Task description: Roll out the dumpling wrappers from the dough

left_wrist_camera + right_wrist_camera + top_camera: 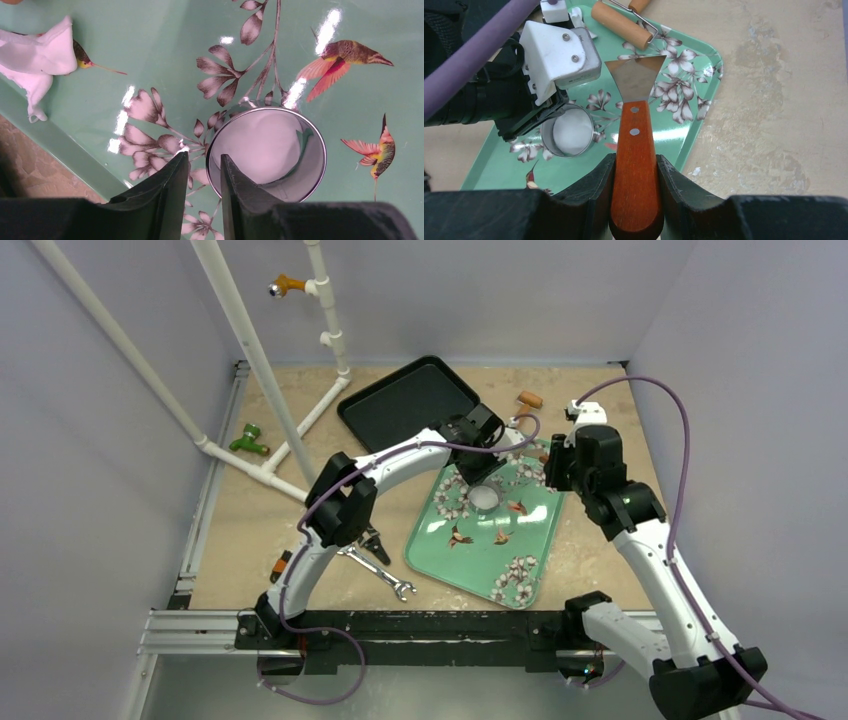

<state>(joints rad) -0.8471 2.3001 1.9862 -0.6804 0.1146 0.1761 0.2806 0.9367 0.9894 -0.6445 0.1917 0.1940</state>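
While the right gripper clamps a wooden-handled scraper, the left gripper straddles the wall of the metal ring cutter, grip unclear. The dumpling wrapper lies inside that ring on the floral tray.

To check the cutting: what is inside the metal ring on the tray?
A white dumpling wrapper lies inside the metal ring, nearly filling it. The part of the green tray beneath it is hidden.
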